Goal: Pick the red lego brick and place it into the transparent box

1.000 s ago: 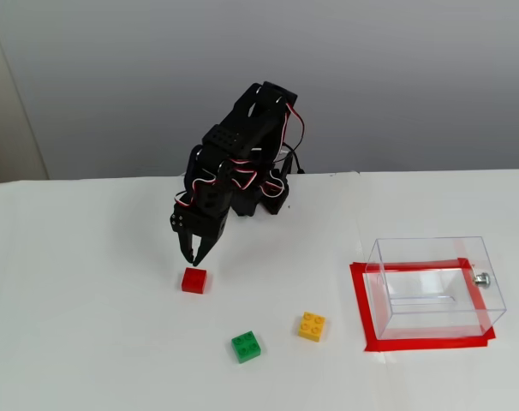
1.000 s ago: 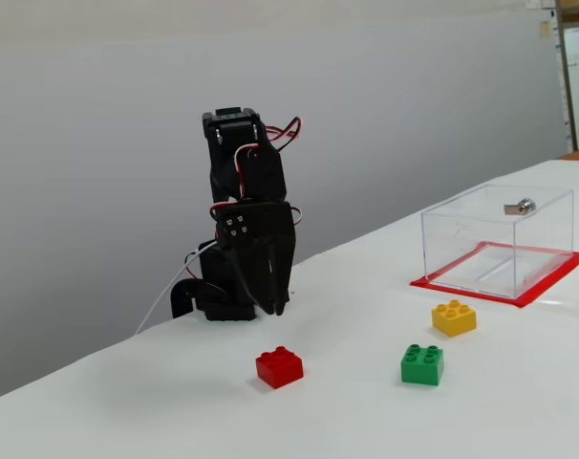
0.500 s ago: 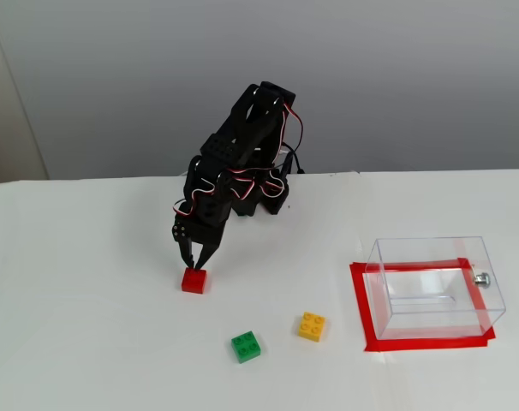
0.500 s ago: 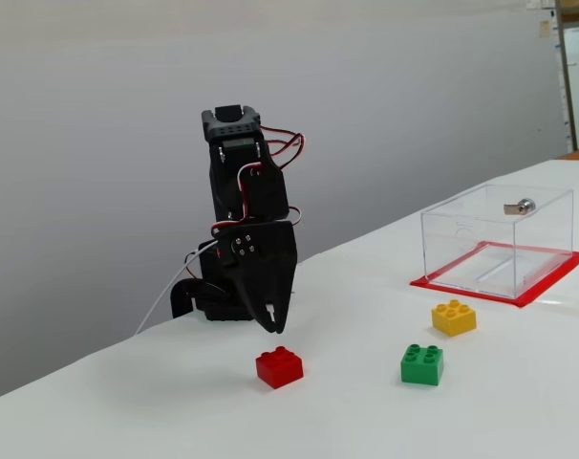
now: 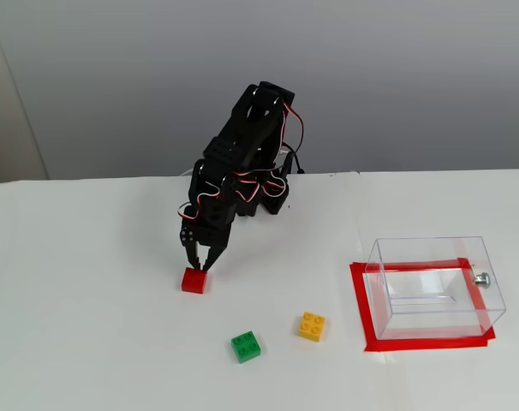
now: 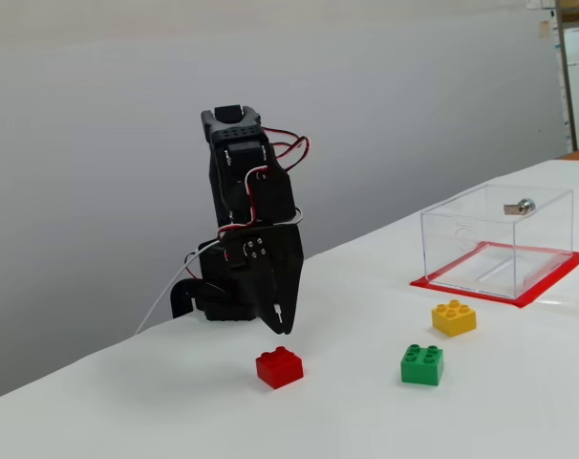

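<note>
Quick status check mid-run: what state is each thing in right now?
hand: fingers slightly apart, just above the red lego brick, holding nothing
red lego brick: on the table, studs up, not gripped
green brick: on the table, untouched
yellow brick: on the table, untouched
transparent box: upright, empty

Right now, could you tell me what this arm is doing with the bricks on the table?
The arm has its tool pointed down just above the red brick, which sits on the table untouched. In a fixed view the tool shows a gap above the brick, so nothing is gripped yet. The fingers look slightly parted. The green brick and yellow brick lie aside. The clear box, on its red tape outline, has no brick inside.
</note>
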Robot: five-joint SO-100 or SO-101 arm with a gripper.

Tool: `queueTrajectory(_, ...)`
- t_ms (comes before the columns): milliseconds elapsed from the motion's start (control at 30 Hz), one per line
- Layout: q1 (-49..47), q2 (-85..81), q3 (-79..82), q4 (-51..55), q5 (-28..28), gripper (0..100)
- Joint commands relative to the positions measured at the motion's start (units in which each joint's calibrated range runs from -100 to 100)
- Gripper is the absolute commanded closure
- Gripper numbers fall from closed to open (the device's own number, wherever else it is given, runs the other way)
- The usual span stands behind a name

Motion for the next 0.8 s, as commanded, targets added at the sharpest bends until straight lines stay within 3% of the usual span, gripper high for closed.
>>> queueTrajectory(0,0.0,-0.1,-0.5,-0.3,0.3,95)
queueTrajectory(167,0.0,0.0,-0.1,-0.3,0.2,74)
queueTrajectory(300,0.0,0.0,0.0,-0.3,0.3,63)
queueTrajectory(767,-3.2,0.4,0.2,-0.5,0.0,62)
